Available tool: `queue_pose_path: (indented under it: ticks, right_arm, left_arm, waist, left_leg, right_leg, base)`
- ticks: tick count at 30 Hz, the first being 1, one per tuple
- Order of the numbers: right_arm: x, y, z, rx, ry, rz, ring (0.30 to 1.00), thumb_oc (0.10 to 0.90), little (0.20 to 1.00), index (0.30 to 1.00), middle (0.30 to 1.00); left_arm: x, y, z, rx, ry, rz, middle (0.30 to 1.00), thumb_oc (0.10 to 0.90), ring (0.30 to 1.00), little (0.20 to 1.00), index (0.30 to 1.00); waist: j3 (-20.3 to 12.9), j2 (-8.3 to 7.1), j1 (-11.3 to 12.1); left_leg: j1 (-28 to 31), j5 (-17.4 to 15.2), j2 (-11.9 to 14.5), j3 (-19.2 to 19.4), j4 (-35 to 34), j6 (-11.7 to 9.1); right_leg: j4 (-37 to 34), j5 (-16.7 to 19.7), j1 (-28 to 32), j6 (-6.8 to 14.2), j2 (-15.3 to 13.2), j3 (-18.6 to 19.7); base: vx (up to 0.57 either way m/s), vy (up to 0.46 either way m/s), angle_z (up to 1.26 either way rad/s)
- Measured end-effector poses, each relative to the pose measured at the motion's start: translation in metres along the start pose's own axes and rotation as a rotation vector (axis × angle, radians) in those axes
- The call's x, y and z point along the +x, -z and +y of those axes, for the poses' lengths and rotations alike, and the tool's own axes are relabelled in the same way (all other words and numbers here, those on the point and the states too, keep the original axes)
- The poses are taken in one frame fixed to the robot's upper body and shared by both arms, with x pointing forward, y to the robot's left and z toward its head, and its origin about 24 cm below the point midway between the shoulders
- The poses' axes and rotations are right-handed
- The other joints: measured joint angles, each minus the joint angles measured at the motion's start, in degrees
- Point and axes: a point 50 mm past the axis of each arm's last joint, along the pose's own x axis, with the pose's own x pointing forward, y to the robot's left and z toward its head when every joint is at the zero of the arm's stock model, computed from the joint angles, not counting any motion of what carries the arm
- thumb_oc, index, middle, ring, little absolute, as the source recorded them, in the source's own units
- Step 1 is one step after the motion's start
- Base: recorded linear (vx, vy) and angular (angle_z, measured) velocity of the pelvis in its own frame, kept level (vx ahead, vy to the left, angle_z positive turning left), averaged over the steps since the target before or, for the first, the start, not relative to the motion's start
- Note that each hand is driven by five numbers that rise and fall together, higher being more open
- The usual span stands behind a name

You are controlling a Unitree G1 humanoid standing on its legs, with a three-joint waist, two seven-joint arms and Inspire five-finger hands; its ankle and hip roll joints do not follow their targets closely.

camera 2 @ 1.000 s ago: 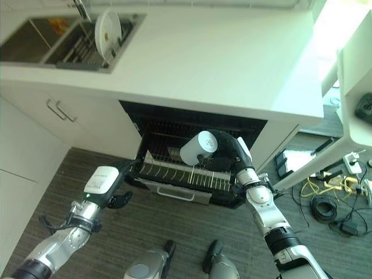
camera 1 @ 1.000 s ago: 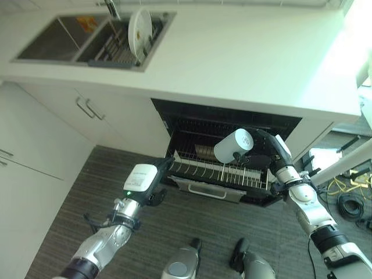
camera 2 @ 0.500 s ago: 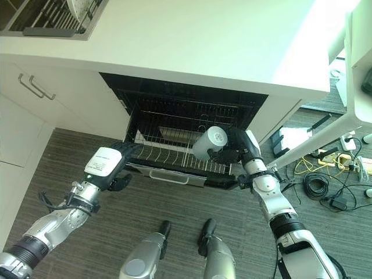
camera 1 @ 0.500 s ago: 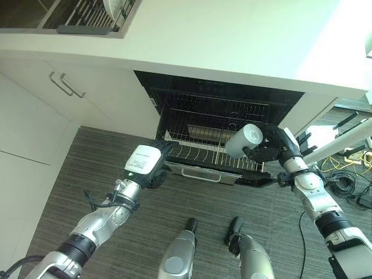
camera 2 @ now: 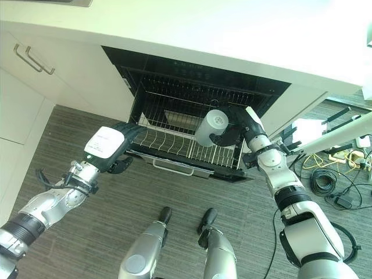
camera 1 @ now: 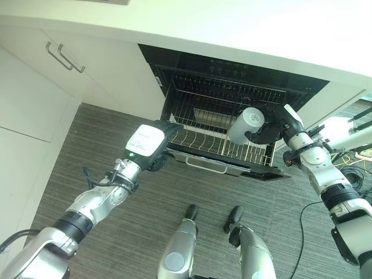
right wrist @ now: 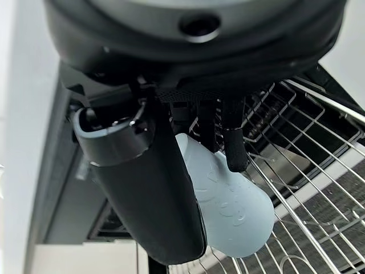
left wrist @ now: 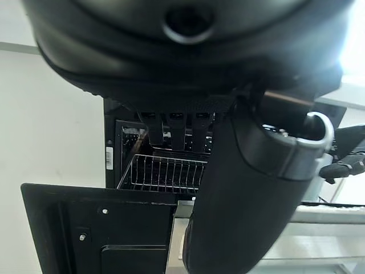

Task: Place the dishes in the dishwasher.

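A white cup (camera 1: 245,125) lies on its side in my right hand (camera 1: 274,131), whose fingers curl round it, as the right wrist view confirms (right wrist: 228,200). The cup hangs just above the right part of the dishwasher's pulled-out wire rack (camera 1: 197,142), its flat base turned up towards me. The rack's upright prongs hold no dishes. My left hand (camera 1: 148,145) hovers at the rack's front left corner, fingers relaxed and holding nothing. The dark dishwasher cavity (camera 1: 232,81) opens under the white counter (camera 1: 244,26).
The rack's front panel with a metal handle (camera 1: 206,167) juts out over the grey striped floor. White cabinet doors with bar handles (camera 1: 64,57) stand to the left. Loose cables and plugs (camera 2: 340,197) lie on the floor at the right, by a white table leg (camera 2: 343,131).
The camera has tilted down, so the sink has left the view. My right hand still holds the cup over the rack's right part, slightly lower. The left hand stays at the rack's corner.
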Motion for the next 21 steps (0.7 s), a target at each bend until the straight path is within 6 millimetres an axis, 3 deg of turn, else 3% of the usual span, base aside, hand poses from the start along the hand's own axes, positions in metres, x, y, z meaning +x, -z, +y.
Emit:
queue_pose_path:
  ticks: [10,21]
  right_arm:
    - [0.013,-0.028,-0.008,-0.020,0.018,-0.070,0.300,0.400,0.300,0.300,0.300]
    - [0.005,0.009,-0.021,-0.122,0.059,0.118,0.300,0.400,0.300,0.300,0.300]
  left_arm:
    - [0.004,0.003,0.001,0.009,0.024,-0.008,0.900,0.800,0.900,0.900,0.900]
    - [0.008,0.003,0.005,0.022,0.018,-0.022,0.900,0.800,0.900,0.900,0.900]
  waist:
    - [0.4,0.18,-0.5]
    - [0.4,0.18,-0.8]
  left_leg:
    - [-1.7,0.3,-0.2,0.1,0.1,0.1]
    - [-1.9,1.1,-0.7,0.1,-0.1,0.1]
  right_leg:
    - [-0.1,0.0,-1.6,0.0,-0.5,-0.4]
    - [0.5,0.2,-1.6,0.2,-1.0,-0.4]
  base:
    - [-0.04,0.020,0.03]
    - [0.00,0.003,0.01]
